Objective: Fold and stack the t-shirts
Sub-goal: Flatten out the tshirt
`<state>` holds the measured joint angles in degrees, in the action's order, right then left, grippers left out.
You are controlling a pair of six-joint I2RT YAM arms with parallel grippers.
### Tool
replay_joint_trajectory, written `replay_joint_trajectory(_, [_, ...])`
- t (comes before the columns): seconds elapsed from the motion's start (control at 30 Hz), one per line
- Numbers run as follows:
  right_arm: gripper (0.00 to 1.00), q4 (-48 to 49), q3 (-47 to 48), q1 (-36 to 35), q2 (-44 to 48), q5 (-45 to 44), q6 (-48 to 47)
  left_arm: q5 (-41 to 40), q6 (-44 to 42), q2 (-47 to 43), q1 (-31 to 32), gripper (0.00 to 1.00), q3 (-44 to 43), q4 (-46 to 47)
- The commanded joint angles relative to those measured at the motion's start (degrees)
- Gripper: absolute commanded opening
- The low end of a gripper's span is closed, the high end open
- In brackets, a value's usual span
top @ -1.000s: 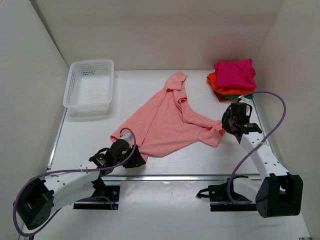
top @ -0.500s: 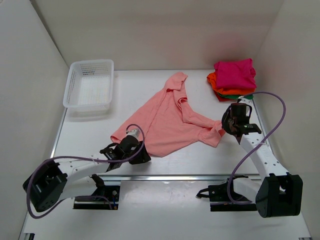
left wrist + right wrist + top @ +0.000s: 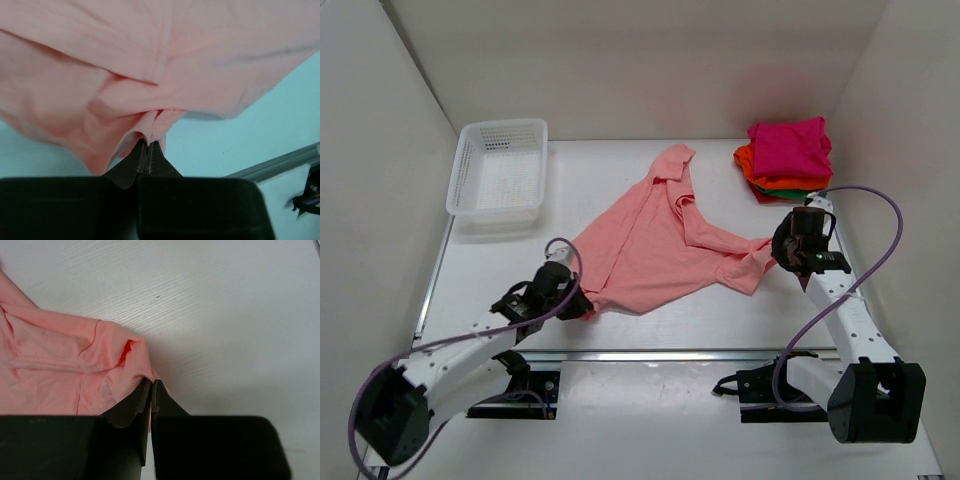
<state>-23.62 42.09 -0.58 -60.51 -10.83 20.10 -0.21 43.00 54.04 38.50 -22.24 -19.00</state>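
A salmon-pink t-shirt [image 3: 650, 240] lies spread and rumpled across the middle of the table. My left gripper [image 3: 582, 303] is shut on its near left corner; the left wrist view has the cloth [image 3: 150, 75] bunched between the closed fingertips [image 3: 148, 145]. My right gripper [image 3: 778, 255] is shut on the shirt's right sleeve, and in the right wrist view pink fabric [image 3: 75, 370] is pinched at the tips [image 3: 151, 382]. A stack of folded t-shirts [image 3: 785, 160], magenta on top with orange, red and green under it, sits at the back right.
A white mesh basket [image 3: 500, 170] stands at the back left. White walls close in the table on three sides. A metal rail [image 3: 670, 352] runs along the near edge.
My left gripper moved left to the shirt's near corner and shut on it. My right gripper shifted slightly to the right with the sleeve.
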Motion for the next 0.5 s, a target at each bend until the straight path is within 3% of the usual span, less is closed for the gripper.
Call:
replay_joint_trajectory(0.0, [0.0,1.56,-0.6,0.49,2.06,0.81,-0.94,1.16,-6.51,-8.93,-8.49,0.0,-0.26,-12.25])
replay_joint_trajectory(0.1, [0.0,0.95,-0.86,0.23,1.8,0.12,-0.58,2.4,-8.81,-11.15,-10.9,0.0,0.78,-16.24])
replay_joint_trajectory(0.27, [0.0,0.77,-1.04,-0.39,1.71,0.02,-0.49,7.66,-4.78,-11.24,-5.11,0.0,2.73,-16.14])
replay_joint_trajectory(0.33, [0.0,-0.72,-0.43,0.49,1.27,-1.38,-0.93,6.02,-4.77,-12.9,-4.23,0.0,2.2,-19.38])
replay_joint_trajectory(0.47, [0.0,0.06,1.85,9.7,2.84,3.68,-2.61,1.8,-6.0,-24.39,-10.44,0.0,-4.81,-23.45])
